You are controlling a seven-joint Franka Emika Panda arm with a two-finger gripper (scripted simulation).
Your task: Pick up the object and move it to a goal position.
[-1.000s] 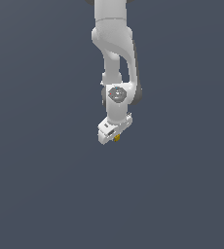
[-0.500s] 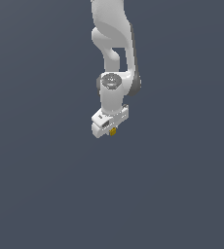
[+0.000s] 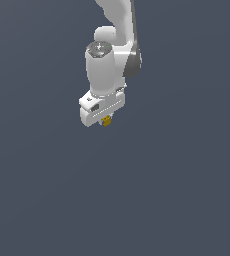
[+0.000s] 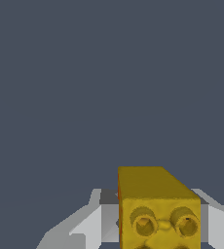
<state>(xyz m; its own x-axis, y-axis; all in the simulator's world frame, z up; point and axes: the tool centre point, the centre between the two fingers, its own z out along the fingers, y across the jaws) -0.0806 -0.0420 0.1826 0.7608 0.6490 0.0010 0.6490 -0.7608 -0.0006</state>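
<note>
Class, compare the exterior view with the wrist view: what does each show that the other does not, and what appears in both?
Only the exterior view shows the white arm reaching down from above, with the yellow block as a tiny speck under the gripper.

Only the wrist view shows the block close up, with round studs on its near face and a grey finger on either side.

Both show the block in the gripper against a plain dark grey background.

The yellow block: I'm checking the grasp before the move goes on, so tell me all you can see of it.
The yellow block is a small, yellow-gold brick-like piece, longer than wide, with two round ringed studs on the face toward the wrist camera. It sits between the gripper's pale fingers, apparently clamped. In the exterior view it only peeks out below the white hand, above the plain dark ground, with nothing else touching it.
</note>
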